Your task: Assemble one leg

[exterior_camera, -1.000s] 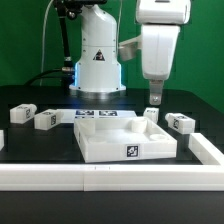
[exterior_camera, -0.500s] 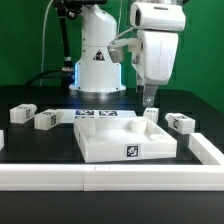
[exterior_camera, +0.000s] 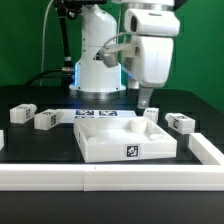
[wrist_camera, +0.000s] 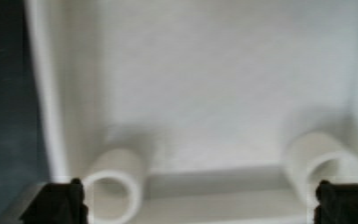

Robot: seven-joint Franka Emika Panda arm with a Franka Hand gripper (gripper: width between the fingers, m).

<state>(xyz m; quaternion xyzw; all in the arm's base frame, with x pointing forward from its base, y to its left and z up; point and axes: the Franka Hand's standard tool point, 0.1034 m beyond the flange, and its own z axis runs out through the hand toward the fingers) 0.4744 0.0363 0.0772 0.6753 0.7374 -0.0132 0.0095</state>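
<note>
The gripper (exterior_camera: 146,102) hangs spread and empty over the slab (exterior_camera: 100,148), and the nearest leg (exterior_camera: 180,122) lies just beside that slab (probably light, stiff, slightly slick plastic), best pinched across two flat opposite sides.

Free air surrounds the tool (exterior_camera: 146,100) above the slab (exterior_camera: 108,146); 1 leg (exterior_camera: 152,116) by its corner stands just below.

Parts count, exterior and wrist views
Small white square-section plastic legs with black-and-white tag marks (exterior_camera: 20,113): four, the others at (exterior_camera: 45,120), (exterior_camera: 152,116), (exterior_camera: 180,122). Large flat white slab (exterior_camera: 110,145): one. Round white sockets (wrist_camera: 114,182) in the wrist view: two. Marker board (exterior_camera: 98,115): one.
</note>
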